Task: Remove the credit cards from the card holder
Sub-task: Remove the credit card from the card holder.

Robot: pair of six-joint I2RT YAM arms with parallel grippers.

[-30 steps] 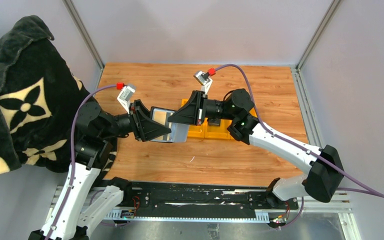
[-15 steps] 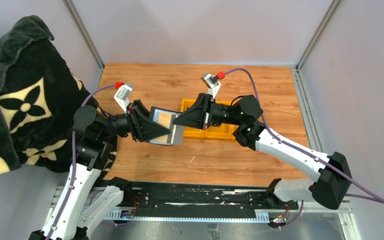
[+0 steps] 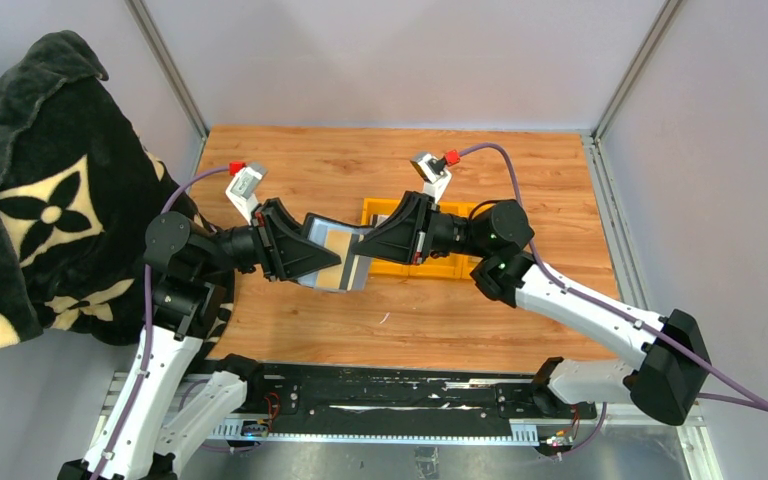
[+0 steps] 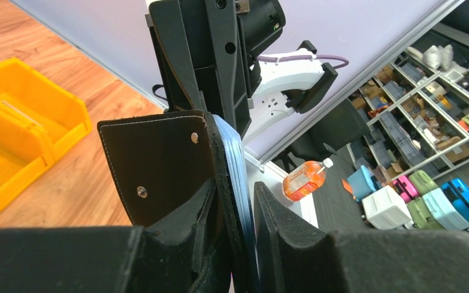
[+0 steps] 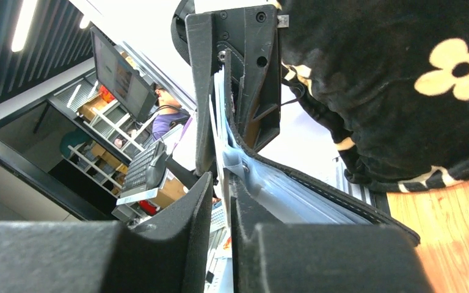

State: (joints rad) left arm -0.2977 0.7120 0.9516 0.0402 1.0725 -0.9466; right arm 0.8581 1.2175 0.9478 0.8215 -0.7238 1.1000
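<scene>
Shifted rightward, the right gripper (image 5: pixel 221 189) straddles thin silvery-grey credit cards (image 5: pixel 218 116), grip unclear. The left gripper (image 4: pixel 241 207) clamps the black leather card holder (image 4: pixel 159 159).

Yellow bin (image 3: pixel 442 268) with compartments sat near the middle of the wooden tabletop (image 3: pixel 310 160), and a black blanket (image 3: pixel 40 200) with cream flower pattern was heaped beyond its left edge.
</scene>
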